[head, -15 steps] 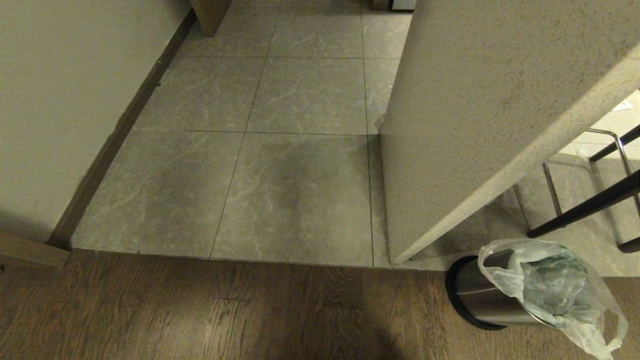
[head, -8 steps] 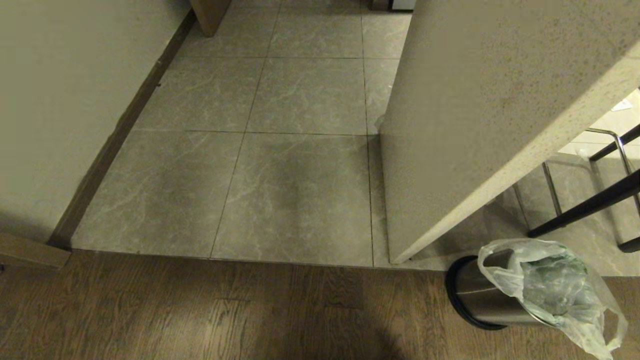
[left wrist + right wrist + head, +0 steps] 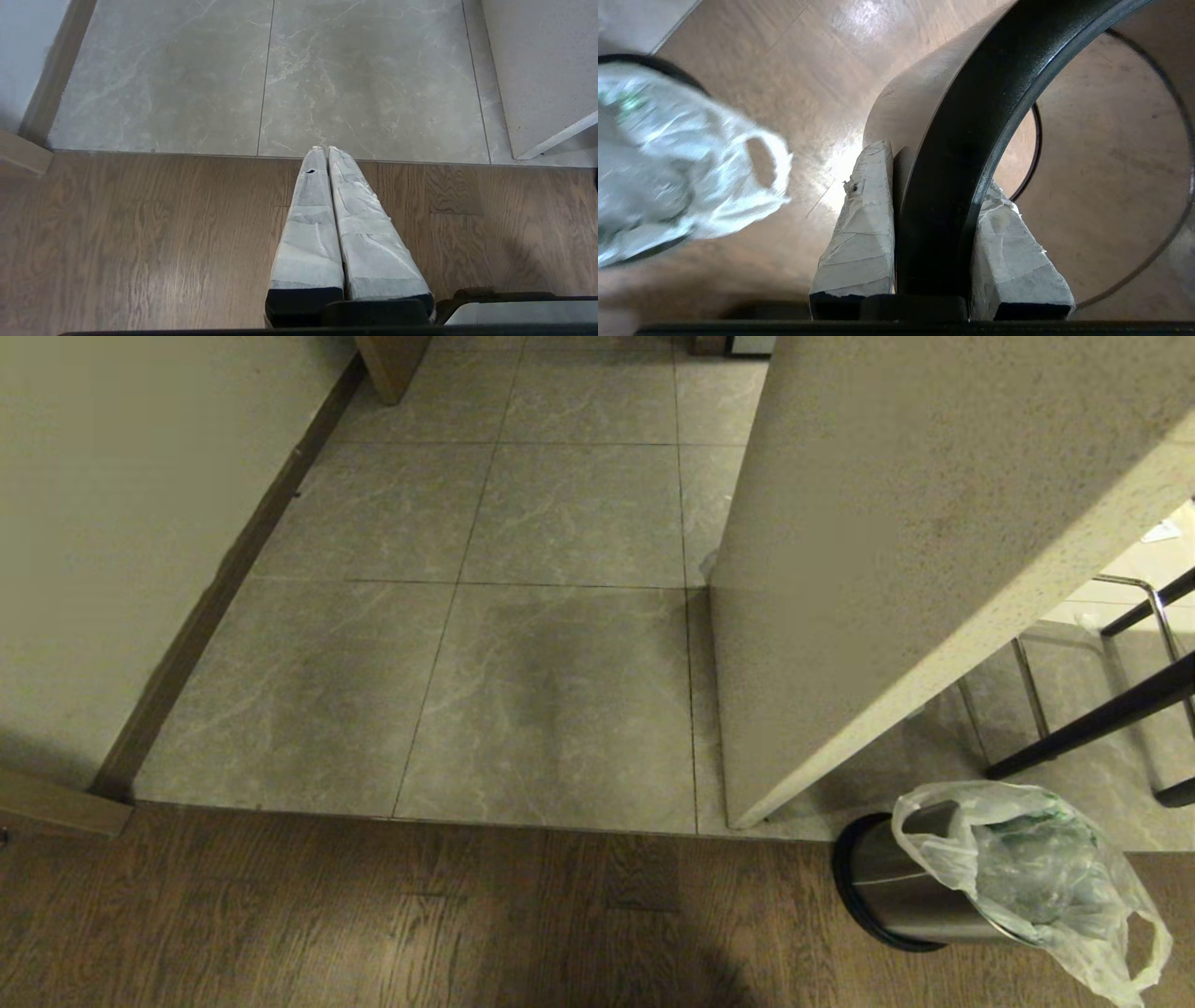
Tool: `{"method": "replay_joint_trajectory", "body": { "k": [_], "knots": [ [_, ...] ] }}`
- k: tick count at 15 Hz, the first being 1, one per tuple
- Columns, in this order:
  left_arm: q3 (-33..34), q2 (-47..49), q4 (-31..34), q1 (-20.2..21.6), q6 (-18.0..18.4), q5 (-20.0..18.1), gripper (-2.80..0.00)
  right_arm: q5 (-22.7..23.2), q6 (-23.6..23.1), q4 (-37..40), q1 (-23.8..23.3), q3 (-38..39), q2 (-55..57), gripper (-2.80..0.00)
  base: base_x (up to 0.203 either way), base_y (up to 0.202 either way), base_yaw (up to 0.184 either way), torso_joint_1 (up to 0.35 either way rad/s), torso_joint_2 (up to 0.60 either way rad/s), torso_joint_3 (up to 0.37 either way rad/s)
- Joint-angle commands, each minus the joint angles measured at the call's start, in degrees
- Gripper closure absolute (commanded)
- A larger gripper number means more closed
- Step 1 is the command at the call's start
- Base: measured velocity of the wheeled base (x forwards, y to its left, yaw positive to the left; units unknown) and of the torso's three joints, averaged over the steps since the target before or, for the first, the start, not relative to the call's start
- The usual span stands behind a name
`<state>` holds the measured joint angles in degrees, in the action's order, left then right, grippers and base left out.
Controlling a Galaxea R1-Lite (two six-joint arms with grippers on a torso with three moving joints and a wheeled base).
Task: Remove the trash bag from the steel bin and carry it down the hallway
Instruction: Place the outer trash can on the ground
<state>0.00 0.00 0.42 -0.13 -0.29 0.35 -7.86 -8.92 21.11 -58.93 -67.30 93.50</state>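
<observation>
Two-arm rig at the threshold between rooms. The trash bag (image 3: 1027, 877) sat in the steel bin (image 3: 887, 887), its crinkled translucent plastic draped over the bin's mouth and down the near side, with green-printed scraps showing through and one handle loop (image 3: 783, 163) hanging free. The bin stood on the dark wood-plank floor (image 3: 373, 915), just beside the corner of a speckled cream panel (image 3: 887, 523) and at the edge of the hallway (image 3: 560, 663), whose grey veined tiles ran ahead between cream walls. Neither arm appeared in the head view. Your right gripper (image 3: 934, 168) hung near the bag above the wood floor; its taped fingers (image 3: 859, 233) were pressed against both faces of a black ring (image 3: 966, 116) with a pale metallic band, gripping it edge-on, and floor showed through the ring's opening. You cannot tell from these views where that ring belongs. Your left gripper (image 3: 327, 151) was parked low over the wood planks, pointing toward the tile edge, its two taped fingers closed together and holding nothing.
</observation>
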Motion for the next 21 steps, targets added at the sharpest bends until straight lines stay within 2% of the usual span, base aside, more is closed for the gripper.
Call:
{"method": "replay_joint_trajectory", "body": {
  "k": [1, 3, 7, 9, 11, 13, 19, 21],
  "knots": [
    [0.1, 0.0, 0.0, 0.0, -0.1, 0.1, 0.00, 1.6, -2.3, -0.6, -3.2, -3.1, 6.8, 0.00, 0.000, 0.000, 0.000, 0.000, 0.00, 0.000],
    [0.1, 0.0, 0.0, 0.0, -0.1, 0.1, 0.00, 3.4, -4.6, -1.5, -5.2, -5.4, 8.9, 0.00, 0.000, 0.000, 0.000, 0.000, 0.00, 0.000],
    [0.1, 0.0, 0.0, 0.0, -0.1, 0.1, 0.00, 4.3, -4.7, -2.6, -5.9, -6.5, 9.8, 0.00, 0.000, 0.000, 0.000, 0.000, 0.00, 0.000],
    [0.1, 0.0, 0.0, 0.0, -0.1, 0.1, 0.00, 6.5, -4.9, -5.0, -7.6, -10.3, 16.5, 0.00, 0.000, 0.000, 0.000, 0.000, 0.00, 0.000],
    [0.1, -0.1, 0.0, 0.0, -0.1, 0.1, 0.00, 10.6, -5.1, -9.7, -9.0, -14.0, 23.7, 0.00, 0.000, 0.000, 0.000, 0.000, 0.00, 0.000],
    [0.1, -0.1, 0.0, 0.0, -0.1, 0.1, 0.00, 13.7, -5.2, -13.2, -10.0, -16.1, 26.0, 0.00, 0.000, 0.000, 0.000, 0.000, 0.00, 0.000],
    [0.1, -0.1, 0.0, 0.0, -0.1, 0.0, 0.00, 14.6, -5.2, -13.9, -10.1, -16.6, 26.4, 0.00, 0.000, 0.000, 0.000, 0.000, 0.00, 0.000],
    [0.1, -0.1, 0.0, 0.0, -0.1, 0.0, 0.00, 22.1, -5.2, -17.3, -10.5, -19.9, 32.7, 0.00, 0.000, 0.000, 0.000, 0.000, 0.00, 0.000]
  ]
}}
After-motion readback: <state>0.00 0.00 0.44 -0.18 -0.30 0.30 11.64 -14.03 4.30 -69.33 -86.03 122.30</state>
